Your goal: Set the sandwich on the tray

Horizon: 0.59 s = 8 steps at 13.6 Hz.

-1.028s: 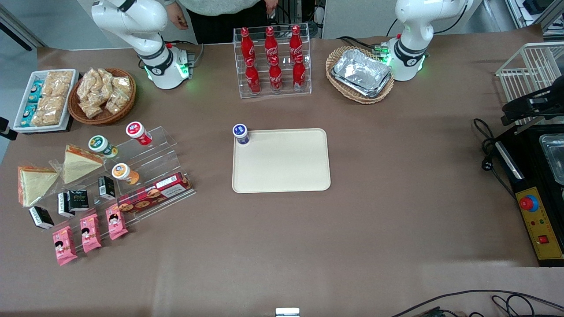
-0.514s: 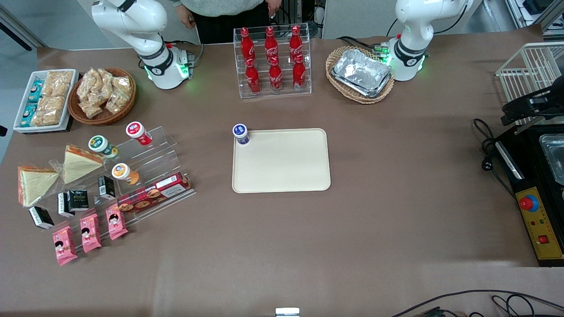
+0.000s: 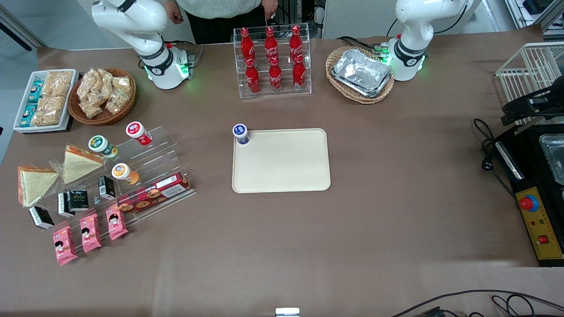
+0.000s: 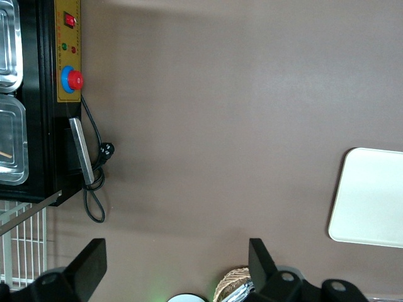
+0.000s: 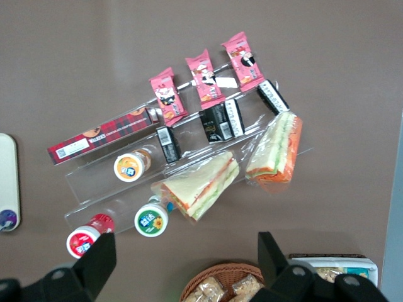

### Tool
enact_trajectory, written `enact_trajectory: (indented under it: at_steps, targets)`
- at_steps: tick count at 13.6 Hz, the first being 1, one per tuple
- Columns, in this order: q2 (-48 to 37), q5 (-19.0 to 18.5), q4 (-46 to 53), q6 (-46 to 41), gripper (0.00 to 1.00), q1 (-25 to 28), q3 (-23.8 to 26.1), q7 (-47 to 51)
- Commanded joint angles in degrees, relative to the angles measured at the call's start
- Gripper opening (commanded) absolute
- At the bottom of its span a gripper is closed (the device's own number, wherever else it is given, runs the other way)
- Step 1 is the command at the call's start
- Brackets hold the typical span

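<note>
Two wrapped wedge sandwiches lie toward the working arm's end of the table. One sandwich (image 3: 77, 163) (image 5: 198, 184) leans on the clear acrylic stand beside a green-lidded cup. The other (image 3: 33, 185) (image 5: 277, 150) lies beside it, farther toward the table's end. The cream-beige tray (image 3: 282, 167) (image 5: 6, 173) (image 4: 371, 195) lies at mid-table and is bare except for a blue-lidded cup (image 3: 241, 132) on one corner. My gripper (image 5: 186, 264) is open and empty. It hangs high over the table between the stand and a wicker snack basket. It only just shows at the front view's left edge.
The acrylic stand (image 3: 154, 152) holds lidded cups, small black boxes, a red biscuit box (image 3: 154, 193) and pink packets (image 3: 90, 232). A wicker snack basket (image 3: 102, 95) and a white snack tray (image 3: 44, 100) stand near the arm's base. A cola rack (image 3: 273, 61) and foil trays (image 3: 361, 72) are farther back.
Nothing on the table has moved. A dark shape at the table's working-arm edge has slid almost out of view, and the person's hands at the back have shifted.
</note>
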Motion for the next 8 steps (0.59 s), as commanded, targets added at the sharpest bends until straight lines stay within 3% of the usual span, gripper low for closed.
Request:
enact_trajectory:
  at_steps: [1,8]
  targets:
    - [1.2,0.5,0.2,2.7,1.0,-3.1,-0.8,0.2]
    - [2.0,0.0,0.2,2.9,1.0,-3.7,-0.6,24.9]
